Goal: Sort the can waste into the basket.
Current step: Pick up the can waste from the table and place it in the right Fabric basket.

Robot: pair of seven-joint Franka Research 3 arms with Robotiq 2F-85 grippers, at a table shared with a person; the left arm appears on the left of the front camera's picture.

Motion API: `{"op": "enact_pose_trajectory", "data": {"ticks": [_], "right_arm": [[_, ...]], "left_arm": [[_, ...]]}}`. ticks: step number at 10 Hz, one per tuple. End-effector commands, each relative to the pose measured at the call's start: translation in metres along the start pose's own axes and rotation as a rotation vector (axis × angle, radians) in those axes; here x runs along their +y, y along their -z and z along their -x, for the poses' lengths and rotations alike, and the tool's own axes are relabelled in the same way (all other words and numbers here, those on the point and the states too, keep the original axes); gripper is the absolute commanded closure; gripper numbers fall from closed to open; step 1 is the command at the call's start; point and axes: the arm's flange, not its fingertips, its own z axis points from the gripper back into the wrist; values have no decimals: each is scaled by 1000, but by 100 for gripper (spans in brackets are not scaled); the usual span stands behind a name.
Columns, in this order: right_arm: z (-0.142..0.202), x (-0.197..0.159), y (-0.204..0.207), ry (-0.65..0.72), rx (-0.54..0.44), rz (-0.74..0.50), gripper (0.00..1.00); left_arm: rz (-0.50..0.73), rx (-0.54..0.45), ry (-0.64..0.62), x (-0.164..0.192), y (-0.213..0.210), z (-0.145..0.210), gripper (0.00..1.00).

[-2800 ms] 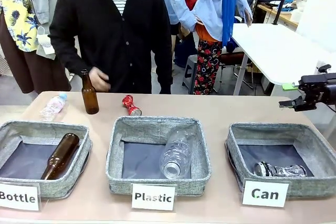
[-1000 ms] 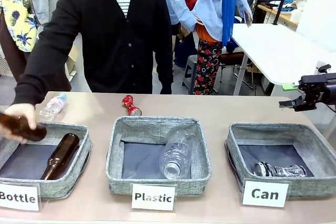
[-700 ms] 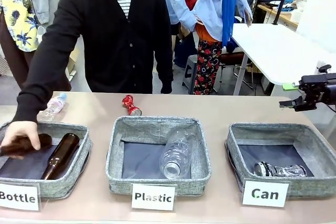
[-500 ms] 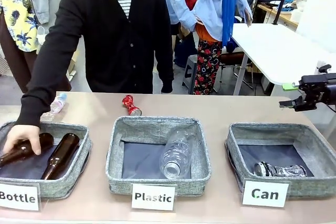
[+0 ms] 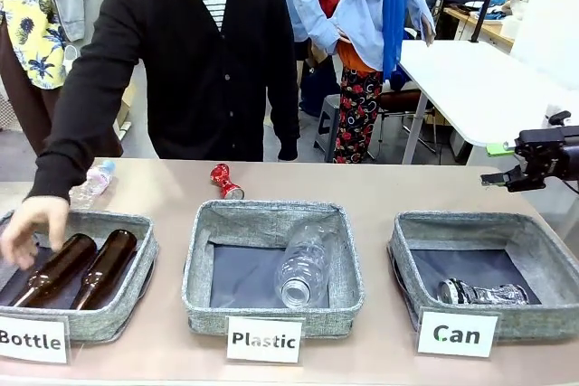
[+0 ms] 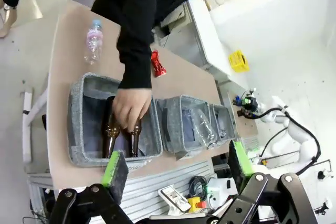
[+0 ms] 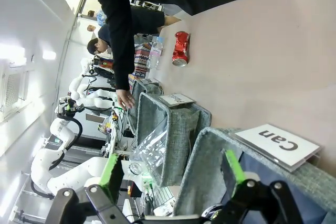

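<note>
One can is home and one is out. The silver and dark can [image 5: 482,293] lies on its side in the "Can" basket [image 5: 470,221]. The red can [image 5: 226,182] lies on the worktop [image 5: 407,189] just behind the far rim of the "Plastic" basket [image 5: 271,210]. Its long axis runs diagonally, near end angled toward that rim.

Your right end effector [image 5: 496,164] hovers with its fingers apart off the far right corner of the "Can" basket, so the red can sits well away to its left. Your left end effector [image 6: 177,163] is spread too, looking down from high on the near left side. I judge the right arm better placed for the drop, though it faces a long cross-reach. Mind the person's hand [image 5: 32,228] over the "Bottle" basket [image 5: 109,217].
</note>
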Motion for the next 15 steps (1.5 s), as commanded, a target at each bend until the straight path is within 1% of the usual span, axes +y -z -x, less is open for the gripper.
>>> {"op": "enact_pose_trajectory", "data": {"ticks": [1,2,3,4,5,6,8,9,10,12,13,14,15], "right_arm": [[-1,1,0,-18,-6,-10,0],[-1,1,0,-18,-6,-10,0],[-1,1,0,-18,-6,-10,0],[-1,1,0,-18,-6,-10,0],[-1,1,0,-18,-6,-10,0],[-1,1,0,-18,-6,-10,0],[-1,1,0,-18,-6,-10,0],[-1,1,0,-18,-6,-10,0],[-1,1,0,-18,-6,-10,0],[-1,1,0,-18,-6,-10,0],[-1,1,0,-18,-6,-10,0],[-1,1,0,-18,-6,-10,0],[-1,1,0,-18,-6,-10,0]], "left_arm": [[-46,97,11,-7,36,-13,0],[-62,102,-1,-7,41,-16,0],[-24,78,3,-6,31,-12,0],[-31,48,5,-10,27,-7,0],[-80,41,29,-19,40,-4,0],[-109,59,90,-33,60,-2,0],[-147,204,242,-63,122,-9,0],[-148,294,324,-81,163,-9,0],[-134,371,394,-97,201,-4,0],[-161,477,510,-124,271,18,0],[-173,562,543,-132,303,30,0],[-218,596,540,-131,329,37,0],[-248,588,488,-129,337,35,0]]}}
